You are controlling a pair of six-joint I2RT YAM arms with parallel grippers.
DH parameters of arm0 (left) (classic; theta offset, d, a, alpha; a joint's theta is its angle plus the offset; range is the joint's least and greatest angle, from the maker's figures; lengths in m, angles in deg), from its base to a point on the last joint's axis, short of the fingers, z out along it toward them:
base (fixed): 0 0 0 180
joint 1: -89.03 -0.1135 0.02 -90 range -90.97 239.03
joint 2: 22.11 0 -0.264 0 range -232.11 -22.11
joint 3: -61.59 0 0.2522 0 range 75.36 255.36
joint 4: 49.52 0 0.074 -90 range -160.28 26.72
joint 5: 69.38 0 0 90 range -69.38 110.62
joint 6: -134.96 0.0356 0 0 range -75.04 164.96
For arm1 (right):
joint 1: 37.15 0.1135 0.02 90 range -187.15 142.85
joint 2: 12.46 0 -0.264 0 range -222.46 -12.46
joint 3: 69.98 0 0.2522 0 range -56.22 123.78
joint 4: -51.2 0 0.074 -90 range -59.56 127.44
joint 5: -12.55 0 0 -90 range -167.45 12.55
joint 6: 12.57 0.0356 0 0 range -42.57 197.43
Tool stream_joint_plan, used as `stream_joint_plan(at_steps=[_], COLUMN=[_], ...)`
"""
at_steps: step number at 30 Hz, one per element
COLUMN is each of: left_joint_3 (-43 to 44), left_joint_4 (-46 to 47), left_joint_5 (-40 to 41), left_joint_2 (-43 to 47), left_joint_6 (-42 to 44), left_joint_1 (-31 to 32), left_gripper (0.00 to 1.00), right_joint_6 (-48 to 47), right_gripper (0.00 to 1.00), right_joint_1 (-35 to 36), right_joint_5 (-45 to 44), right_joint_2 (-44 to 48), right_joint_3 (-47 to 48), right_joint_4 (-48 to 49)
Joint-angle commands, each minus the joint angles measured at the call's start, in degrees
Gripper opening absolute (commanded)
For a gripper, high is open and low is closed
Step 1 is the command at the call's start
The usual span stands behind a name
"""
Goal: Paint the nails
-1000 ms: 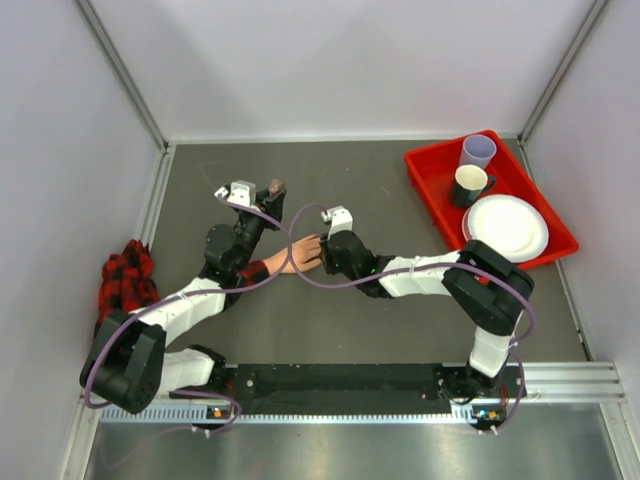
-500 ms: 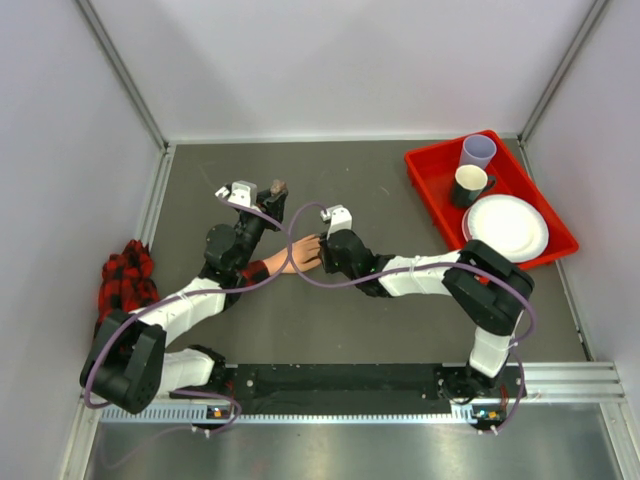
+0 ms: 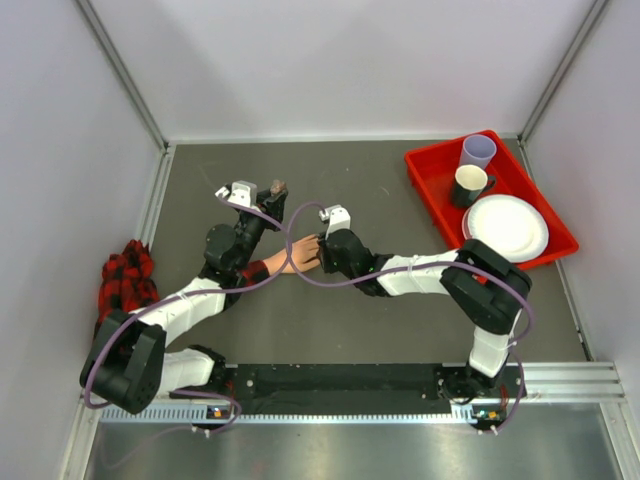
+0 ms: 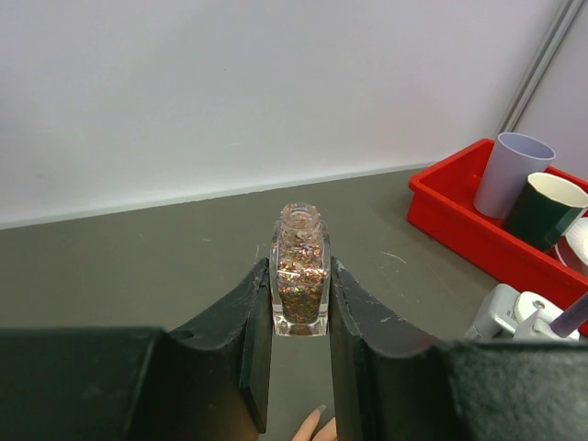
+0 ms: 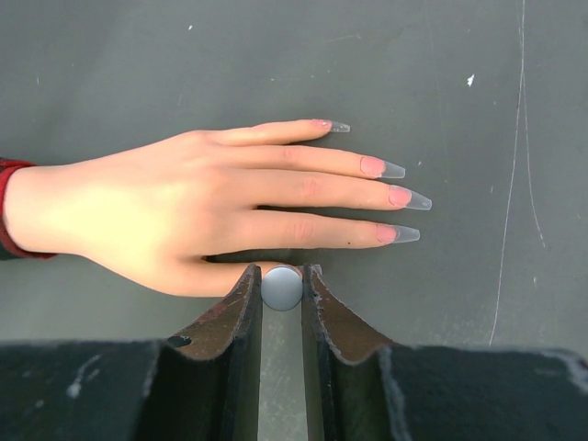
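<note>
the right gripper (image 5: pixel 281 272), pinching a round grey cap (image 5: pixel 281 288), hovers beside the hand (image 5: pixel 184 207); nails (image 5: pixel 400 196) lie ahead, fingers crosswise. left gripper (image 4: pixel 299 266) clamps the bottle (image 4: pixel 299 280).

There are two robot arms (image 3: pixel 190 305), one pretend hand (image 5: pixel 184 211) with four long nails (image 5: pixel 397 169) showing, one glittery bottle (image 4: pixel 299 276), one round grey cap (image 5: pixel 281 287), one red tray (image 3: pixel 425 170), two cups (image 3: pixel 478 151), one white plate (image 3: pixel 506 227) and one heap of red-and-black cloth (image 3: pixel 125 278).
</note>
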Motion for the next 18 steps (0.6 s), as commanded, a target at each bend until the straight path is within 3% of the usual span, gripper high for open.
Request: stream_joint_plan(at_steps=[1,18], left_joint_3=[-0.1,-0.2], left_joint_4=[2.7,2.6], left_joint_5=[-0.8,-0.9], left_joint_2=[1.6,1.7], left_joint_6=[-0.3,-0.5], left_joint_1=[-0.4,-0.5], left_gripper=[0.0,0.0], right_joint_6=[0.2,0.3], right_gripper=[0.0,0.0], right_joint_1=[0.3,-0.6], right_joint_5=[-0.6,-1.8], right_joint_2=[-0.2,-0.2], right_joint_3=[2.1,2.2], right_joint_4=[1.2,1.4])
